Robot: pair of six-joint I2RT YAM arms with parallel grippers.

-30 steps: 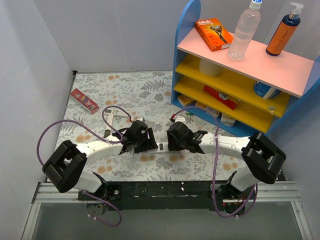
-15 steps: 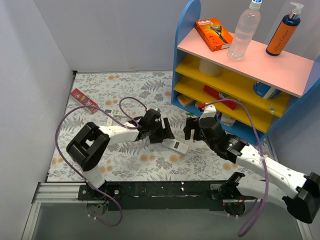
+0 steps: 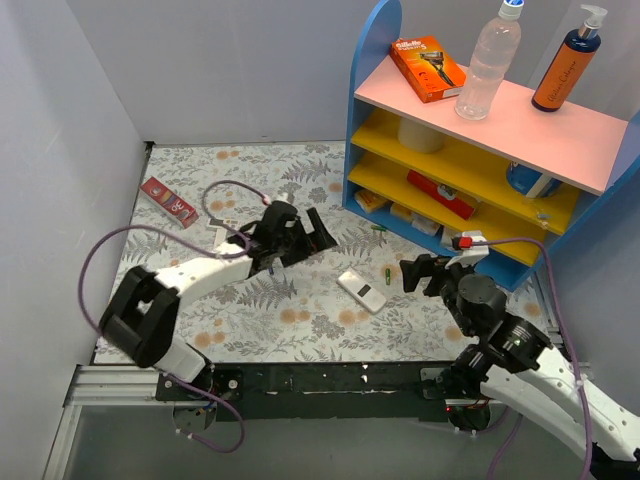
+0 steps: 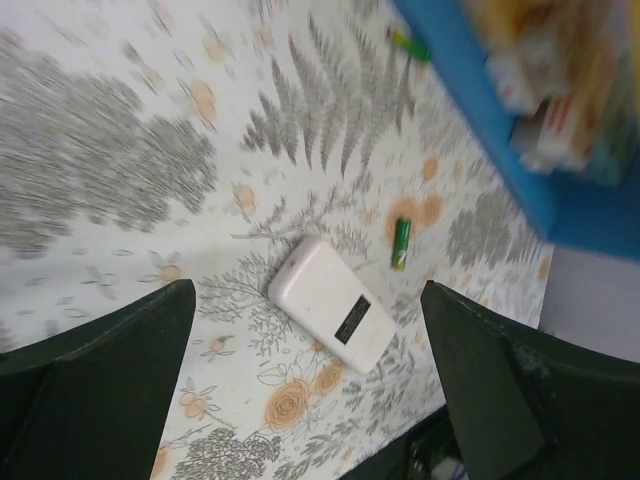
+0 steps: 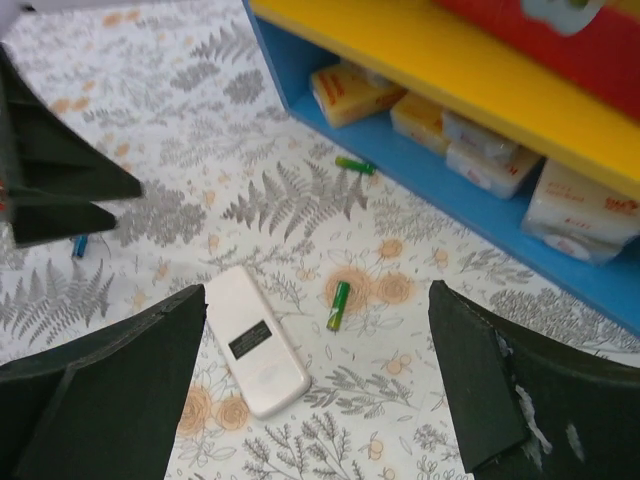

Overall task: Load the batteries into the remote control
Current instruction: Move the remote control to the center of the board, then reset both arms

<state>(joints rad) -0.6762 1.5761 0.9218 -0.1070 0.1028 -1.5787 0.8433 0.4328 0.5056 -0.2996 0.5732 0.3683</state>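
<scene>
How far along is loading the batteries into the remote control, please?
Done: nothing visibly loaded; the remote control lies back-up on the table. In hand: nothing; left end effector and right end effector are open and empty. Remaining: a green battery beside it, a second green battery near the shelf and a blue battery lie loose.

Remote control (image 3: 361,290) lies flat on open flowered cloth (image 3: 300,170) between my two grippers, with room to drop on it from above or from the near side. Green battery (image 3: 387,273) sits just beside its right edge, not touching. Blue shelf unit (image 3: 383,30) blocks the far right, and my right gripper (image 3: 418,272) hangs near its foot. My left gripper (image 3: 322,232) hovers over bare cloth, up-left of the remote.
</scene>
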